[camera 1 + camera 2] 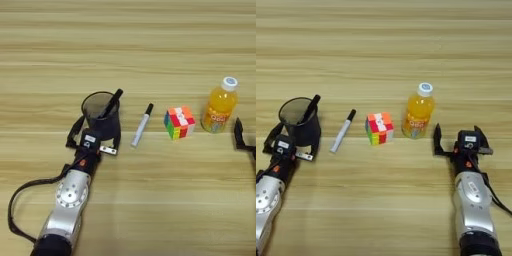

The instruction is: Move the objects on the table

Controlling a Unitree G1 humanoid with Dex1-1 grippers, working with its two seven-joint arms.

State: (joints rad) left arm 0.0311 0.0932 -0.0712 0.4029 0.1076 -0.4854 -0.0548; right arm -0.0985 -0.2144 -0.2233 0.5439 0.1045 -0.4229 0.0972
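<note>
Nearest: left gripper [95,134], fingers spread wide either side of the near wall of the pen cup, not yet closed on it. Right gripper [458,136], near right, jaws wide and holding nothing, just right of the bottle.

Table [150,45]: light wood, plank grain.
Pen cup [101,116]: black mesh, upright, left.
Bottle [219,106]: orange juice, white cap, upright, right.
Puzzle cube [179,122]: between bottle and marker.
Marker [142,125]: white, black cap, lying flat, just right of cup.
Pen [111,104]: black, leaning inside cup.

Judged step: grasping the cup. Close squarely, low on the wall; lift level so the pen stays in and the marker is not swept.
</note>
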